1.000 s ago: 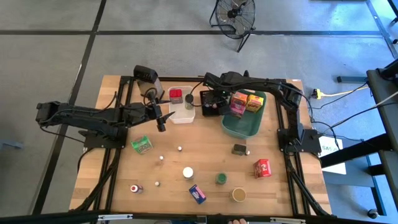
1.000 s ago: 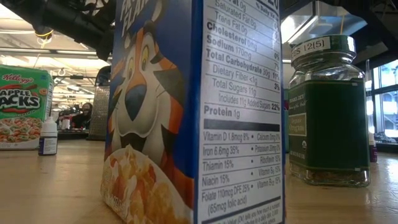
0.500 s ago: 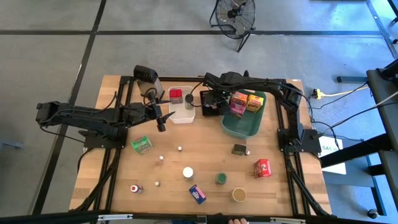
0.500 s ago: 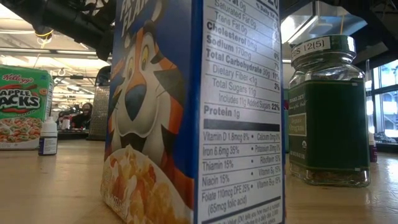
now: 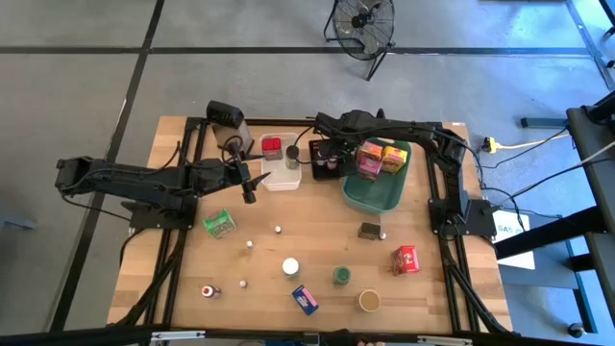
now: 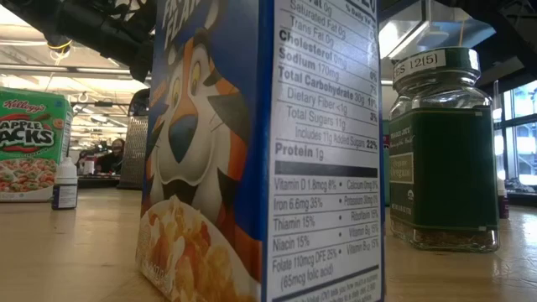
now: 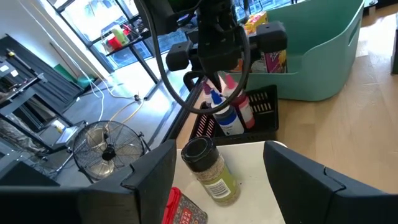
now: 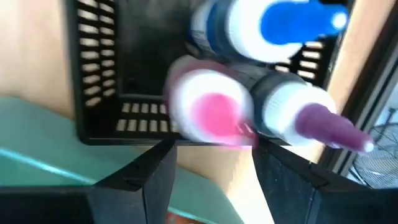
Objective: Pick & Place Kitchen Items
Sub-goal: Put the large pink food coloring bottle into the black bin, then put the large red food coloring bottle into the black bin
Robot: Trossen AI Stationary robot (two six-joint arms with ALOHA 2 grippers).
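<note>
Over black tray (image 5: 325, 160), right gripper (image 8: 214, 163) hung, fingers apart; pink-capped bottle (image 8: 214, 115) blurred there, sharper from left wrist. Beside white bin, left gripper (image 7: 214, 165) gaped toward spice jar (image 7: 209, 169).

Taking the teal basket (image 5: 377, 197) as the landmark: two boxes (image 5: 381, 158) stand inside it at its far end. Just to its left sits the black tray (image 5: 317, 171), holding three capped bottles (image 8: 261, 93) side by side. Left of the tray is the white bin (image 5: 280, 176), with a red box (image 5: 272, 148) and a jar (image 7: 210, 170) lying in it. Farther left still, a green packet (image 5: 219, 223) lies on the table (image 5: 317, 240). Nearer than the basket, a red box (image 5: 405, 259), a blue box (image 5: 305, 299) and a green jar (image 5: 340, 276) are spread apart on the table.
</note>
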